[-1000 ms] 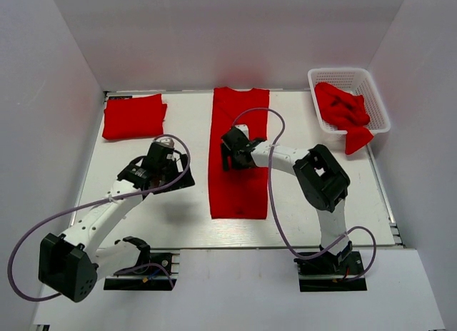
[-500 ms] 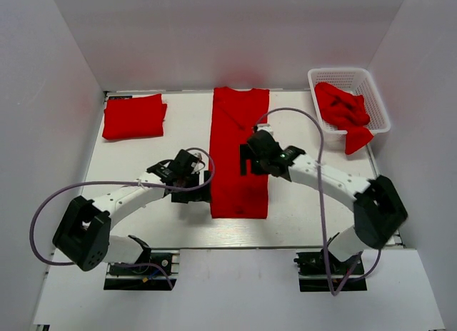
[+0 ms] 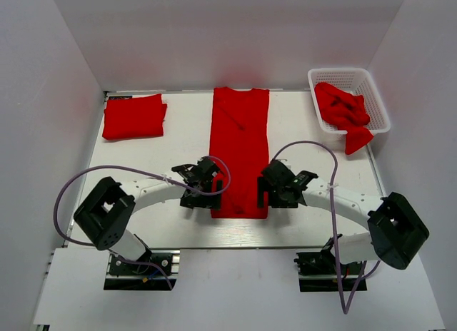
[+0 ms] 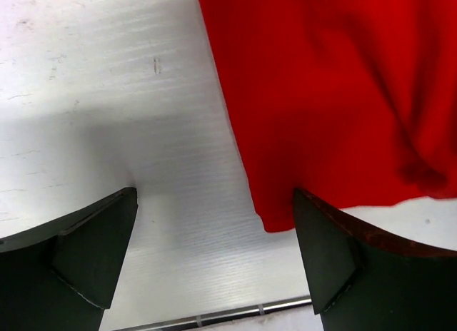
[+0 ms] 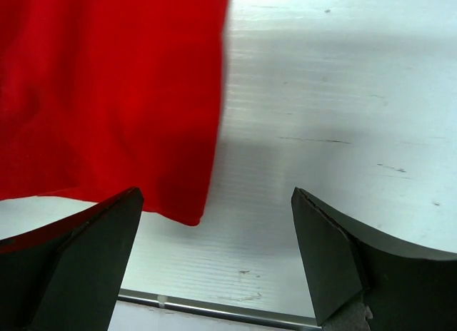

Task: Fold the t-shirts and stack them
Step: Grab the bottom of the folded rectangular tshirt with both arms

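A red t-shirt [image 3: 239,149] lies flat in a long narrow strip down the middle of the table. My left gripper [image 3: 202,200] is open at its near left corner [image 4: 275,220], which lies between the fingers close to the right one. My right gripper [image 3: 269,197] is open at the near right corner [image 5: 191,215], just inside its left finger. Neither holds cloth. A folded red t-shirt [image 3: 133,116] lies at the far left. More red t-shirts [image 3: 344,108] are crumpled in the basket, one hanging over its near edge.
The white lattice basket [image 3: 320,78] stands at the far right. White walls close the table on three sides. A metal rail [image 4: 214,317] runs along the table's near edge, just below both grippers; it also shows in the right wrist view [image 5: 214,309].
Both grippers have moved toward the table's near edge: the left from left of the strip, the right from on top of it. Each now stands at a bottom corner. The shirt has not moved.
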Controlling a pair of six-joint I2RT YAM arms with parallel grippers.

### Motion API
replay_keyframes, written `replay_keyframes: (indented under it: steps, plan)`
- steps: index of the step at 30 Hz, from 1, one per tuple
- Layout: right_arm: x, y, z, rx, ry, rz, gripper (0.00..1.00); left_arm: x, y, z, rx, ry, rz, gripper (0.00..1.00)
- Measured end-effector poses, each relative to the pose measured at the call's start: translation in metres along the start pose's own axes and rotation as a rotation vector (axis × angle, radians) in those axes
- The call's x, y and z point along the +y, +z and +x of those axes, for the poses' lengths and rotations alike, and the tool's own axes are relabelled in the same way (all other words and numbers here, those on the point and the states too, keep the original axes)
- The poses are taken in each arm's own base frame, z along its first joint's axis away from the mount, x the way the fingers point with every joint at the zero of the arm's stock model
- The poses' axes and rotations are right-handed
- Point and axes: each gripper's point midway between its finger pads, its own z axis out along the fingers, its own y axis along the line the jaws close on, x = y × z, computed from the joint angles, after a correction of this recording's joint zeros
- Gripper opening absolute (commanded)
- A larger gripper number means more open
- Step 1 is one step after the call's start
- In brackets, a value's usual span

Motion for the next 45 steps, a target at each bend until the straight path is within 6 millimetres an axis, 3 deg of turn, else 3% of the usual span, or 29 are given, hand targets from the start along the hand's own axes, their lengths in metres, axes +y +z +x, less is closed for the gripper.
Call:
replay_keyframes:
  steps: [12,13,15,16,17,18,19,22,24,25,33,41,45]
  plan:
    - [0.000,0.017,0.018,0.072,0.021,0.085,0.90,0.003,0.004,0.002,-0.029,0.004,-0.105,1.00]
    - [-0.001,0.018,0.018,0.074,0.021,0.098,0.90,0.003,0.004,0.002,-0.028,0.003,-0.106,0.94]
    - [-0.001,0.019,0.018,0.071,0.025,0.113,0.78,0.001,0.005,0.002,-0.028,0.002,-0.105,0.85]
    - [-0.001,0.019,0.018,0.069,0.028,0.116,0.69,-0.001,0.005,0.002,-0.029,0.007,-0.103,0.75]
    - [0.000,0.019,0.018,0.069,0.031,0.115,0.46,-0.004,0.005,0.002,-0.033,0.010,-0.097,0.70]
    - [0.000,0.019,0.018,0.070,0.026,0.114,0.43,-0.007,0.006,0.001,-0.036,0.018,-0.093,0.65]
    - [0.002,0.020,0.018,0.070,0.037,0.111,0.39,-0.010,0.007,0.001,-0.038,0.027,-0.088,0.52]
    - [0.007,0.020,0.018,0.077,0.044,0.091,0.20,-0.021,0.009,-0.001,-0.037,0.042,-0.067,0.31]
    - [0.011,0.020,0.018,0.083,0.045,0.068,0.00,-0.029,0.010,-0.001,-0.034,0.045,-0.046,0.05]
    - [0.013,0.020,0.018,0.086,0.045,0.060,0.00,-0.033,0.010,-0.002,-0.036,0.056,-0.037,0.00]
    - [0.015,0.016,0.022,0.102,0.056,0.039,0.00,-0.034,0.008,0.000,-0.037,0.061,-0.031,0.00]
    - [0.015,-0.007,0.030,0.098,0.080,-0.023,0.00,-0.024,-0.004,0.026,0.023,0.021,-0.014,0.00]
    - [0.016,-0.015,0.027,0.080,0.087,-0.047,0.00,-0.025,-0.012,0.027,0.032,0.013,-0.006,0.00]
